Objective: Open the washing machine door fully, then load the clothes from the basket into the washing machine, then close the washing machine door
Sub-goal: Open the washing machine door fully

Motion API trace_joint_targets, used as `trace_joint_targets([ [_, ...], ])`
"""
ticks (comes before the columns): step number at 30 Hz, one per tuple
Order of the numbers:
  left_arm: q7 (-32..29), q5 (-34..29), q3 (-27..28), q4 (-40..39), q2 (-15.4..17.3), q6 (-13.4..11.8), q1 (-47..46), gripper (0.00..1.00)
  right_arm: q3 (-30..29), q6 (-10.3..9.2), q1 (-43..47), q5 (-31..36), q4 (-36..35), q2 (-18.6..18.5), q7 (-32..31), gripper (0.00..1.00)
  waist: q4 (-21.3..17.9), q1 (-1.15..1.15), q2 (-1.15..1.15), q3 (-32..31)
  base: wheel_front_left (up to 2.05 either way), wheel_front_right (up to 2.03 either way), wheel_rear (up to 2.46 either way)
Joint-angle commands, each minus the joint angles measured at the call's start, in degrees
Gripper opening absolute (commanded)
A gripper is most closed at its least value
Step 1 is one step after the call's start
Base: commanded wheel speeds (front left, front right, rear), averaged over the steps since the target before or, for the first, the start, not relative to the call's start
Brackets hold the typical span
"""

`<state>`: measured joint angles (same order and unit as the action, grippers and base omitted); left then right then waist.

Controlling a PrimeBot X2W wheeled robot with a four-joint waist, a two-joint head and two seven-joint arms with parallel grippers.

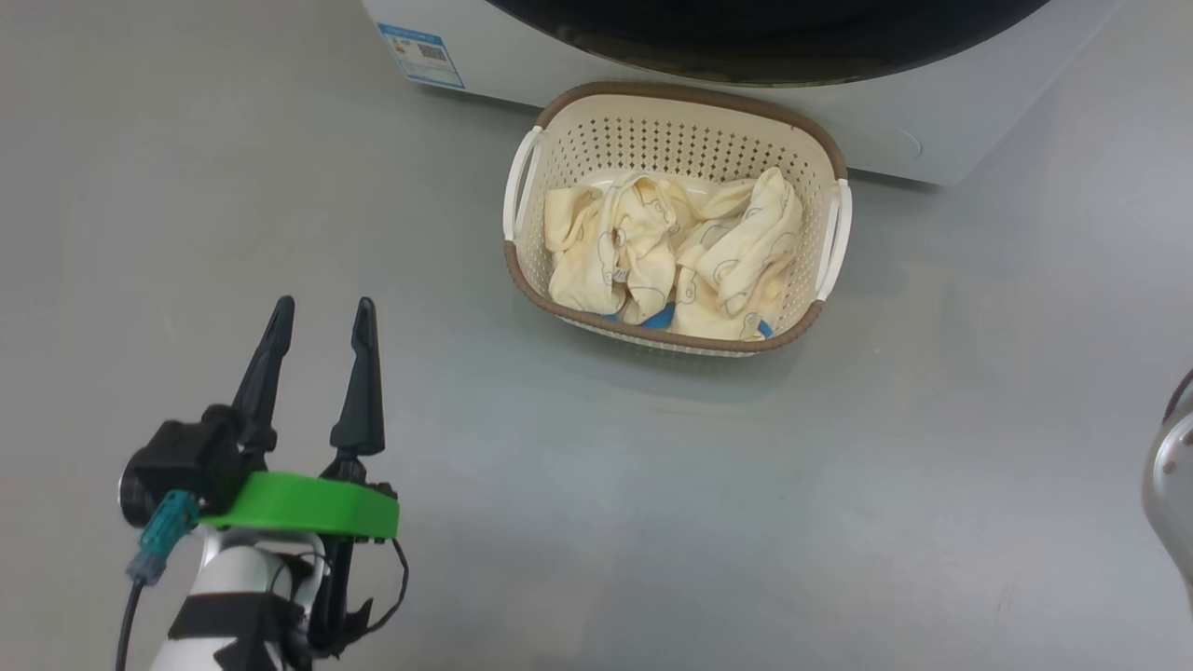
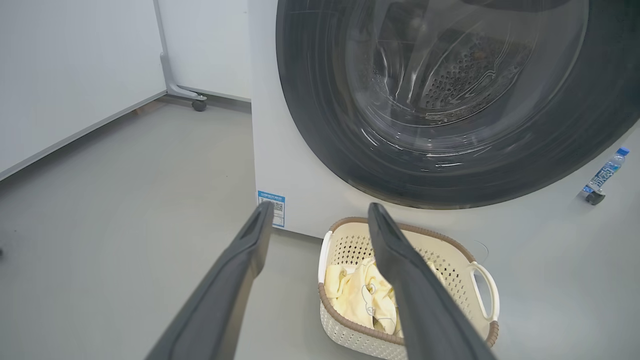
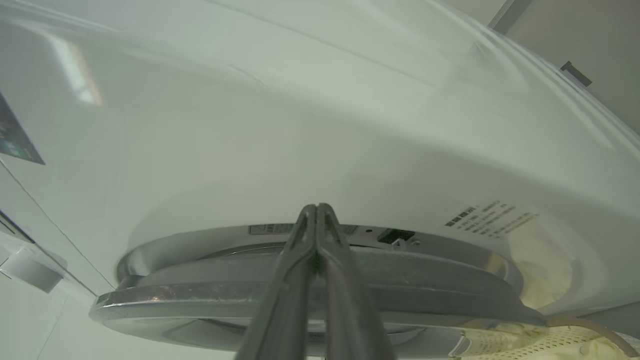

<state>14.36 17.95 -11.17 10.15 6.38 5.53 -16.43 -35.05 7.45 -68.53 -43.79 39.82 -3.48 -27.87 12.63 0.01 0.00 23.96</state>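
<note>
The cream basket [image 1: 815, 177] stands on the floor right in front of the washing machine [image 1: 895, 130], with the pale yellow clothes [image 1: 671, 247] heaped inside. The washing machine door [image 2: 320, 150] shows its black rim and glass bowl against the white front. My left gripper [image 1: 323, 306] hovers open and empty, left of the basket and nearer to me; its wrist view looks over the basket [image 2: 450, 250] at the door. My right gripper [image 3: 316, 206] is shut with nothing in it. Its tips point at the door's silver edge [image 3: 200, 295], where it meets the white front [image 3: 300, 125].
A blue sticker [image 1: 421, 54] marks the machine's lower left front. A small water bottle [image 2: 605, 172] lies on the grey floor right of the machine. A white panel on castors [image 2: 199, 105] stands to the left. A bit of my right arm [image 1: 1172, 475] shows at the edge.
</note>
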Motion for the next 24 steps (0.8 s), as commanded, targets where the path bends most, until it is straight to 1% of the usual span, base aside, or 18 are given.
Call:
trace_joint_targets([
  [1,0.6,-0.9,2.4,-1.3,0.7,0.2,-1.2,1.0,1.5,0.03,-3.5,-0.3,-1.8,0.6,-1.1,0.0,0.3,-0.01,0.0,0.4,0.0,0.0,0.0],
  [6,0.6,-1.4,3.0,-0.8,-0.3,0.9,-2.0,1.0,2.2,0.03,-4.2,-0.9,-0.7,0.6,-1.7,0.0,0.7,-0.01,0.0,1.3,0.0,0.0,0.0],
  [11,0.6,-1.8,3.6,-0.7,-1.0,1.4,-2.6,1.0,1.9,0.03,-5.5,-0.1,-0.2,0.6,-1.7,0.0,1.1,-0.01,0.0,2.6,0.0,0.0,0.0],
  [24,0.6,-2.0,4.3,-0.1,-2.2,1.9,-3.6,1.0,1.1,0.03,-8.0,1.8,2.3,0.6,-3.5,0.0,1.9,-0.01,0.0,4.2,0.0,0.0,0.0],
])
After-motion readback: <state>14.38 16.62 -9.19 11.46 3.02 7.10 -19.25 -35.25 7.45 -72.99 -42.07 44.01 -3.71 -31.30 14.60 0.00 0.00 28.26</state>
